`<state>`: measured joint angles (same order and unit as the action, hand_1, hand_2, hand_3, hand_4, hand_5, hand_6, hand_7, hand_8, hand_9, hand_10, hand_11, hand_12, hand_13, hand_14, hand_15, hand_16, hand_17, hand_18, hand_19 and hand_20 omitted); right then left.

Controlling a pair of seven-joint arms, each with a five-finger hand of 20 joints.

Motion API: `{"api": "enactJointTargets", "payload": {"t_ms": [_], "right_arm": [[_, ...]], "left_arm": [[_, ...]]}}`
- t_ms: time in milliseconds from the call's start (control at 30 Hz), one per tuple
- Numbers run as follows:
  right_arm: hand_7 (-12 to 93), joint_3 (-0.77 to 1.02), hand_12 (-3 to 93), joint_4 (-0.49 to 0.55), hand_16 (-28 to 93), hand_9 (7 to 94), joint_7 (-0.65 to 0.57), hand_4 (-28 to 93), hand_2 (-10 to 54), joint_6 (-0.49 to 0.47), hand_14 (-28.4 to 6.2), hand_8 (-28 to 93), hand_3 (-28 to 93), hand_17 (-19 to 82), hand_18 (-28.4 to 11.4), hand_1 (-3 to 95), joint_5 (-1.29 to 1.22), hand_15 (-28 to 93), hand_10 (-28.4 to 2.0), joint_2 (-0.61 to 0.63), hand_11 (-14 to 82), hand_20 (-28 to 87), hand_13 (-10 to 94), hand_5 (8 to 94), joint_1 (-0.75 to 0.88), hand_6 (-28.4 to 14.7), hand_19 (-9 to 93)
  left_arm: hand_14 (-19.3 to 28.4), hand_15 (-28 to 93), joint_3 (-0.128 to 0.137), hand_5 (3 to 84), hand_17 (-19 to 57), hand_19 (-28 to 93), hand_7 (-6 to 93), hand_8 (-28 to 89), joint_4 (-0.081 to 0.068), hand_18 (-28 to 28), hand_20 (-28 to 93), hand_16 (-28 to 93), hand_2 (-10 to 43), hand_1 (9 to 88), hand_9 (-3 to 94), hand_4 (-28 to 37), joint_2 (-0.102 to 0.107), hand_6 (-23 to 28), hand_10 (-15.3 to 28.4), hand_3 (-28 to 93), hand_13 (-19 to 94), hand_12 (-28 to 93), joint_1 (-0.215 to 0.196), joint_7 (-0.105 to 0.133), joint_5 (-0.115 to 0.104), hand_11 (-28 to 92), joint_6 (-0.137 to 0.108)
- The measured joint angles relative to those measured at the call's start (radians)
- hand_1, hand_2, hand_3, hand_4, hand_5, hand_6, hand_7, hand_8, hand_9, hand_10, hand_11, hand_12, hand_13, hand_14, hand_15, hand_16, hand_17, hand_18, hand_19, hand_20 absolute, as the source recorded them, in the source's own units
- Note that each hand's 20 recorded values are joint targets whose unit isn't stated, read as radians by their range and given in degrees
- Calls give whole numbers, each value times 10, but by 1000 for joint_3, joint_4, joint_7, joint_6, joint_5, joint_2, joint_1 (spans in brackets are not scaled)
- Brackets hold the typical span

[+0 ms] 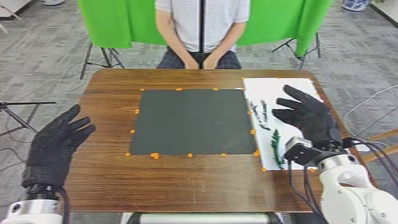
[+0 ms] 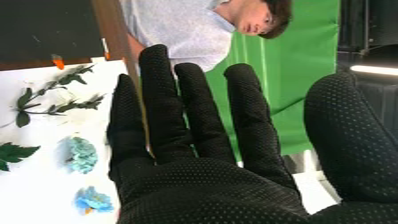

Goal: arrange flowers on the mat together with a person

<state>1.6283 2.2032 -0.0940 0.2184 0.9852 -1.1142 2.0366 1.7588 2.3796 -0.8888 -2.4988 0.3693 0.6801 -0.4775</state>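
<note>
The right hand (image 1: 313, 120), fingers extended, partly hides a white sheet (image 1: 265, 87) where leafy sprigs (image 2: 23, 118), a cropped leaf (image 2: 12, 153), a pale-green flower (image 2: 83, 155) and a blue flower (image 2: 92, 200) lie near it, left hand (image 1: 51, 150) open.

A green cloth (image 1: 111, 22) hangs beyond the table (image 1: 107, 185), with tripods (image 1: 107, 57) and a blue-and-white pot (image 1: 356, 4) on grey floor (image 1: 44, 55)

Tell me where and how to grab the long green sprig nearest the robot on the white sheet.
I'd probably pinch the sprig at mid-length from above, thumb and fingers on its long sides, since it lies flat and narrow.
</note>
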Motion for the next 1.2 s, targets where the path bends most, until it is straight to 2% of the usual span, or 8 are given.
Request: {"api": "enactJointTargets", "payload": {"t_ms": [1200], "right_arm": [[141,15,122,1,46,454,-6,-236,116,-9,-208,-124,782,65,-220,205,-7,461,-191,-2,153,82,378,462,7,-17,534]], "left_arm": [[268,552,-15,376,-89,523,139,-103,2,211,52,-129,70,228,348,-283,-2,90,203,796,234,79,5,-9,5,288,-3]]}}
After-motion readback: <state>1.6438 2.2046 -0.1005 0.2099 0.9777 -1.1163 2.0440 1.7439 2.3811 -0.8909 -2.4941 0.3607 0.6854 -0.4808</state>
